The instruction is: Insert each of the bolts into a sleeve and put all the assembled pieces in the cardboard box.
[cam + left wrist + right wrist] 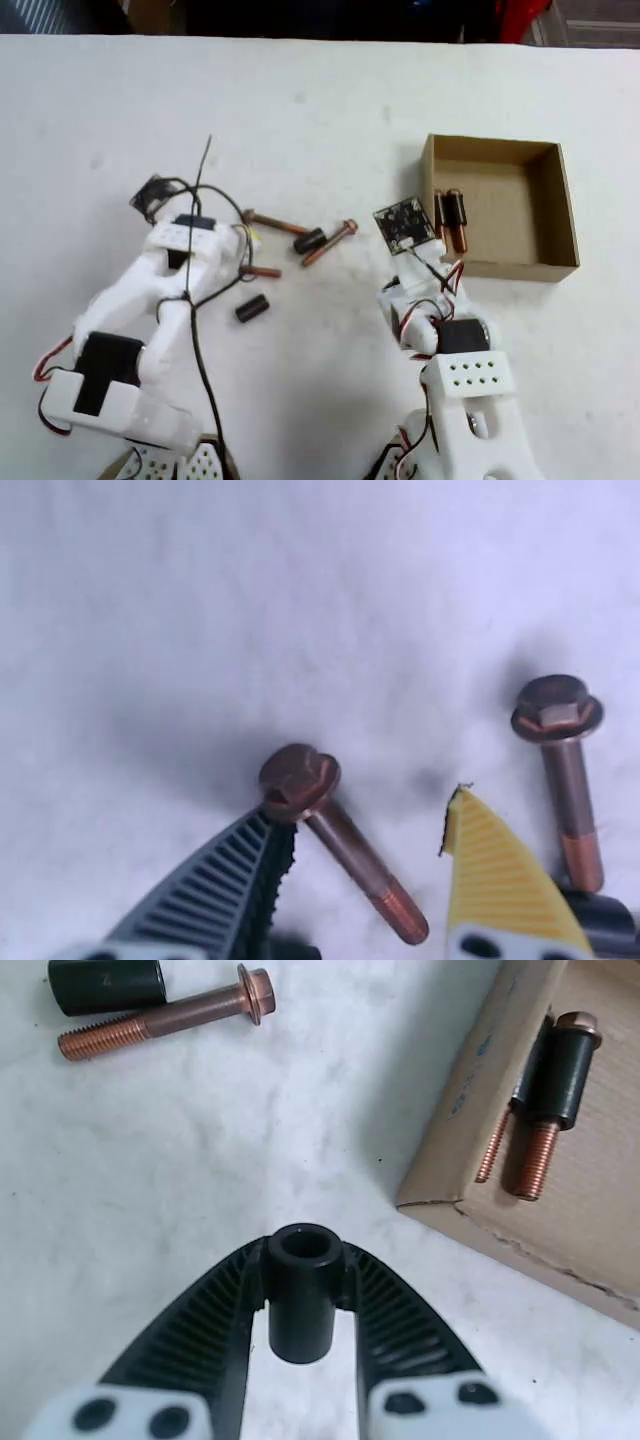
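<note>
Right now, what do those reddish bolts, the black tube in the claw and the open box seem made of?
The bolts: metal with a coppery, perhaps plated finish; it glints and carries cut threads. The sleeve: smooth matt black, plastic or blackened metal, can't tell. The box: brown cardboard, with a raw fibrous edge.

The left hand (370,810), spread wide, flanks a copper bolt (350,850).

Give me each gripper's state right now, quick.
Left gripper: open, a bolt lying between its jaws, not clamped.
Right gripper: closed on a black sleeve.
</note>
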`<control>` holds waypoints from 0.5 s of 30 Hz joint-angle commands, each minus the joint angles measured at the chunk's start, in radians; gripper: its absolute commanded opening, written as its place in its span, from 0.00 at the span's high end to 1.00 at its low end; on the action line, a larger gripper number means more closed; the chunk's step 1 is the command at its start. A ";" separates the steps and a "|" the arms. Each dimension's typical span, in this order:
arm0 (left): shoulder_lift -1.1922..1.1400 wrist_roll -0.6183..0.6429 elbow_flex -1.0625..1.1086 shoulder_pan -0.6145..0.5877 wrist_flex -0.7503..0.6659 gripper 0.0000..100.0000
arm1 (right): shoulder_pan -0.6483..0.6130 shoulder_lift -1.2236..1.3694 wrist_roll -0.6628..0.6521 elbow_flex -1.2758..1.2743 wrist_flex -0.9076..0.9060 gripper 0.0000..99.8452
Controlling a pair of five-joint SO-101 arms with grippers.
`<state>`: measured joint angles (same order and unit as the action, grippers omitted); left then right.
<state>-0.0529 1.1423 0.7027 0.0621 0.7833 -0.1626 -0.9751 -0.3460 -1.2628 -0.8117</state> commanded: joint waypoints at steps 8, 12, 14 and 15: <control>-0.010 0.005 -0.032 -0.059 -0.046 0.74 | 0.010 -0.025 0.002 0.003 0.012 0.98; -0.010 0.005 -0.032 -0.061 -0.046 0.74 | 0.010 -0.025 0.002 0.003 0.010 0.98; -0.010 0.005 -0.032 -0.061 -0.048 0.74 | 0.010 -0.025 0.002 0.003 0.010 0.98; -0.010 0.005 -0.032 -0.061 -0.048 0.74 | 0.010 -0.025 0.002 0.003 0.010 0.98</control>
<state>-0.0575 1.1423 0.7027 0.0422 0.7710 -0.1626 -0.9751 -0.3460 -1.2628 -0.8117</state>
